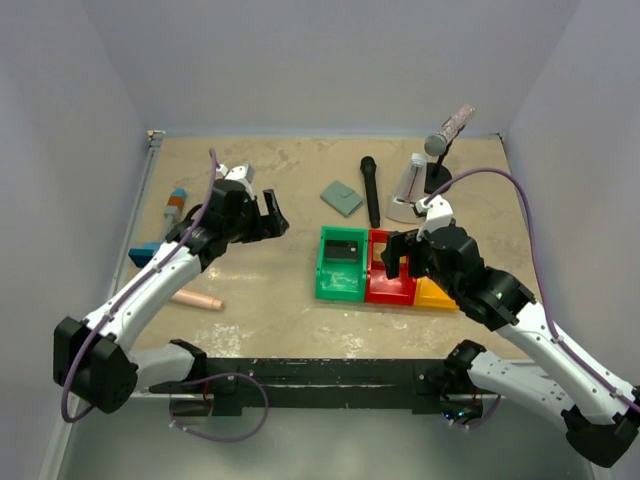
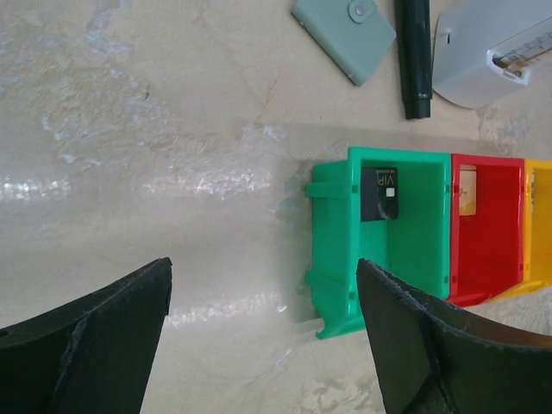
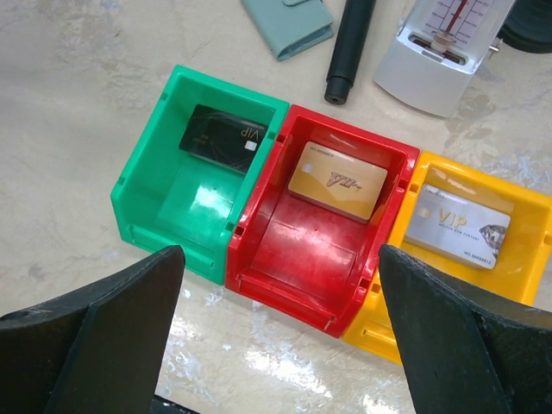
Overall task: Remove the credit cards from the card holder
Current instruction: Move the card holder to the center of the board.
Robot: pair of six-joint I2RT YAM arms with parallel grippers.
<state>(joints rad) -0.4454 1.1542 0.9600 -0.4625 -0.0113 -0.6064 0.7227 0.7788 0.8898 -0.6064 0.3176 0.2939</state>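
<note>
The removal looks done: the dark card (image 3: 222, 138) lies in the green bin (image 3: 198, 203), the tan card (image 3: 338, 179) in the red bin (image 3: 293, 237) and the pale card (image 3: 458, 226) in the yellow bin (image 3: 483, 188), all just ahead of the right gripper (image 3: 282, 250), the red bin squarely between its jaws. The holder (image 3: 286, 24) lies folded shut on the table, farther ahead beyond the green bin. The left gripper (image 2: 263, 263) faces bare table, the green bin ahead of its right finger. Both jaws are spread wide, pinching nothing. Little seems left beyond withdrawing.
</note>
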